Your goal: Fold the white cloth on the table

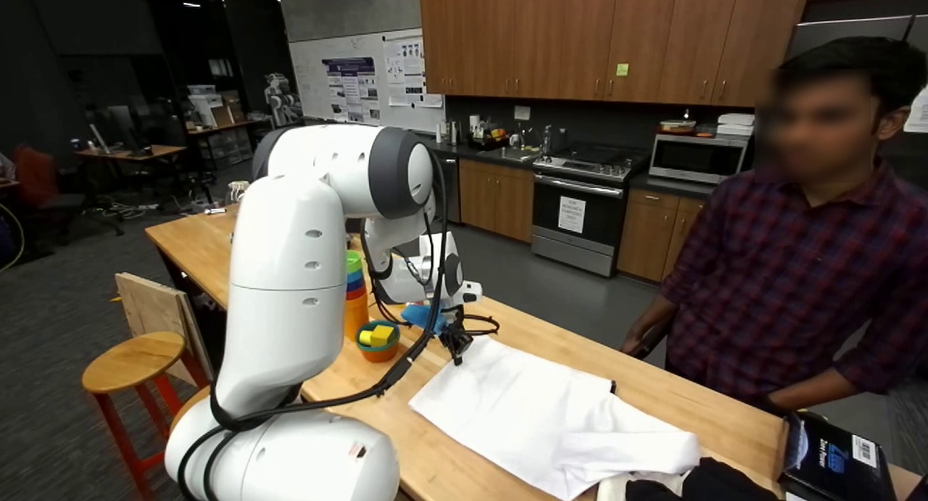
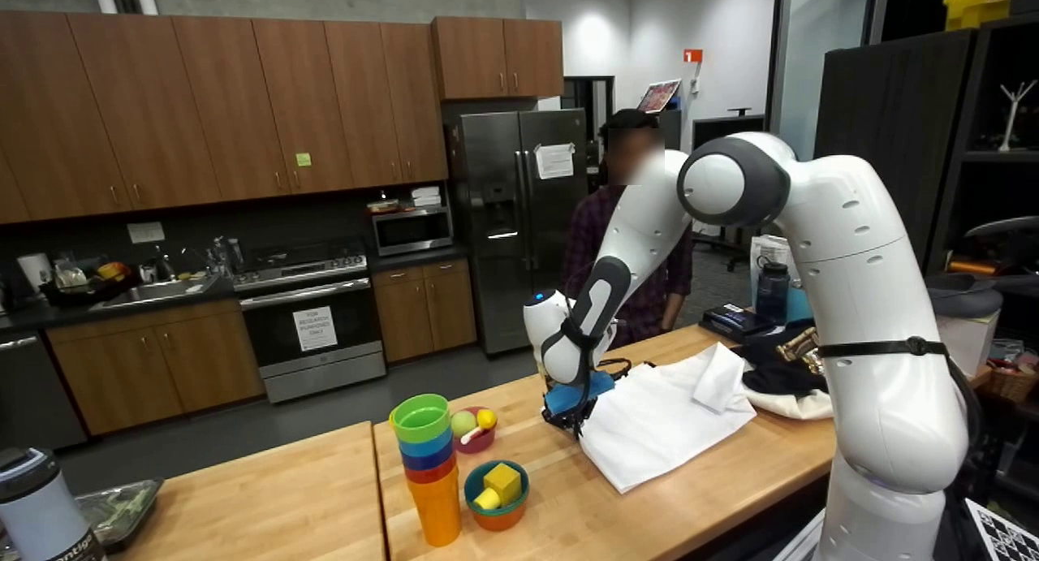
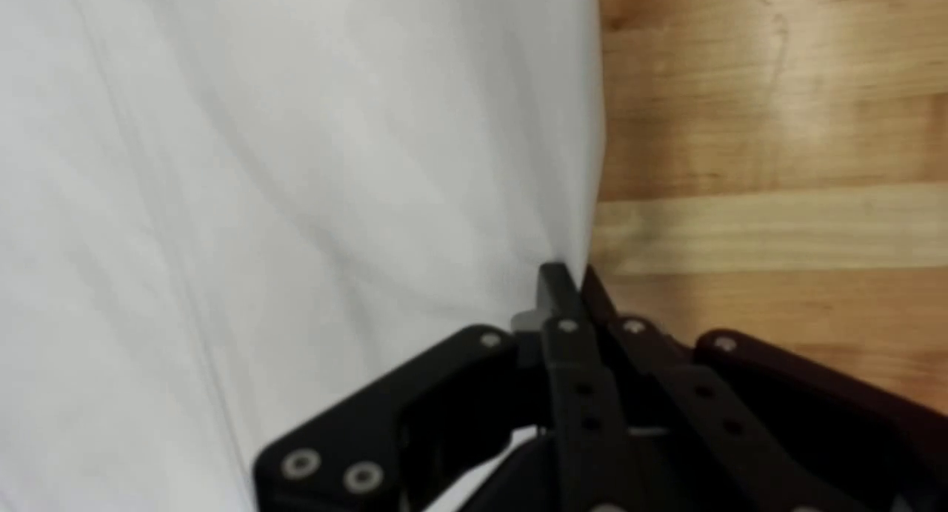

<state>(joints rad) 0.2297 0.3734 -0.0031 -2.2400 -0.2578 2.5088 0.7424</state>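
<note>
The white cloth [image 1: 522,403] lies spread on the wooden table, with one part folded over near its far end from the gripper. It also shows in an exterior view [image 2: 657,431], where a folded flap stands out at its upper right. In the wrist view the cloth [image 3: 311,149] fills the left side, with its edge running down to the fingertips. My gripper [image 3: 574,278] is shut on that edge, with the cloth pinched between its fingertips. In both exterior views the gripper [image 1: 457,350] [image 2: 575,425] is low at the cloth's border. The exact tips are hard to see there.
A stack of coloured cups [image 2: 432,472] and a bowl with yellow blocks [image 2: 497,500] stand near the gripper, with a pink bowl [image 2: 477,439] behind. Black cloth [image 2: 779,366] and a dark box [image 2: 737,321] lie beyond the white cloth. A person [image 1: 797,269] stands at the table.
</note>
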